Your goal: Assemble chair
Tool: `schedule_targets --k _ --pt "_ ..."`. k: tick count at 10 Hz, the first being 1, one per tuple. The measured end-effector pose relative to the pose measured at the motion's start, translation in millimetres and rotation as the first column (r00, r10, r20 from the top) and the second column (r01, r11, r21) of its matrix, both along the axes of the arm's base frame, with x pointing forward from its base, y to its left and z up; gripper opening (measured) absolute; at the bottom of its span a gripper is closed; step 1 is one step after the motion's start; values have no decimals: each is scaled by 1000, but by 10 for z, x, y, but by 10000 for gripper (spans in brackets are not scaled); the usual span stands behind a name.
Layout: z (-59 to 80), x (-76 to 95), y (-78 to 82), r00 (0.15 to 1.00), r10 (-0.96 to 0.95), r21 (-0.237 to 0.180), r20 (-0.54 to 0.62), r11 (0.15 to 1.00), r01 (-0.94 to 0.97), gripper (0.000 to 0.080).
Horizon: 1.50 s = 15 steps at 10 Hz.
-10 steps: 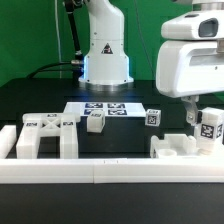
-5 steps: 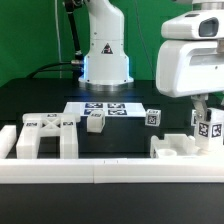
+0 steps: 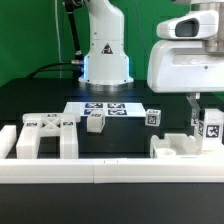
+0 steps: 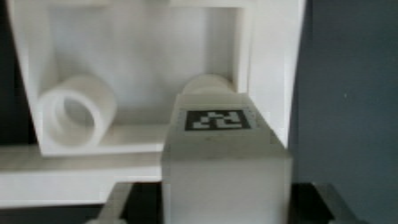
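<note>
Hidden: the gripper (image 3: 203, 117) hangs at the exterior view's right edge under its bulky white housing. Only one dark finger (image 3: 196, 108) shows clearly there. The other is lost behind the post or past the picture's edge. In the wrist view the fingers are only dark blur low beside the post.
Grip: the jaws are drawn narrow, clamped on the small tagged post (image 3: 211, 128).
Held post, place: at the exterior view's far right, over the right end of the low white frame part (image 3: 178, 147). Whether its foot touches that part cannot be told.
Held post, axis: the long axis stands upright, with the tagged face turned toward the exterior camera.
Wrist view: the post (image 4: 217, 150) fills the middle, its tag sharp and the rest soft. Behind it lies the frame part (image 4: 258, 50), with a round hole (image 4: 75, 115) in one wall.
Other chair parts: a legged frame (image 3: 45, 125) stands at the exterior view's left with tags along its top. A loose post (image 3: 95, 121) lies just in front of the marker board. A second loose post (image 3: 153, 117) sits just to the board's right in the exterior view.
Marker board: the marker board (image 3: 100, 107) lies flat on the black table (image 3: 40, 100), in front of the robot base (image 3: 103, 50).
Foreground: the white border rail (image 3: 110, 172) runs across the picture and cuts off the lower edges of both frames.
</note>
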<state>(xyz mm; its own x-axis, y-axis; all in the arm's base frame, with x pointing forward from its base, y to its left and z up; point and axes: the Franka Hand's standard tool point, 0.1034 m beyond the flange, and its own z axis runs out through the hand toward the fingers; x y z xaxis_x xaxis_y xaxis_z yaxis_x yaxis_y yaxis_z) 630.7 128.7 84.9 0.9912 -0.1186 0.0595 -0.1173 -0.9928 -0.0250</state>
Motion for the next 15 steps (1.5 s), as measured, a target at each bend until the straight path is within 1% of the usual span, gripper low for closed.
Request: schedule_targets --k 1,3,5,6,9,10,11,12,13,14,15 --pt "-2 1 -5 995 -98 7 -2 995 98 291" --pt "-8 4 -18 938 -346 26 -14 938 346 291" --pt "-11 9 -28 877 -480 37 -26 876 480 291" --pt "-13 11 -37 831 -556 45 -35 829 557 291" --pt "-13 11 -37 710 -702 48 -48 709 704 291" --pt "-13 12 -39 702 -711 49 -48 700 712 291" --pt "-14 11 -35 712 -700 49 -47 711 702 291" --pt "-13 10 -33 736 -676 48 -45 734 677 477" --pt "-9 3 -8 747 -663 47 -47 746 665 590" --pt "-4 -2 22 786 -617 46 -41 785 618 590" --pt "-2 -12 62 869 -495 40 -29 868 496 637"
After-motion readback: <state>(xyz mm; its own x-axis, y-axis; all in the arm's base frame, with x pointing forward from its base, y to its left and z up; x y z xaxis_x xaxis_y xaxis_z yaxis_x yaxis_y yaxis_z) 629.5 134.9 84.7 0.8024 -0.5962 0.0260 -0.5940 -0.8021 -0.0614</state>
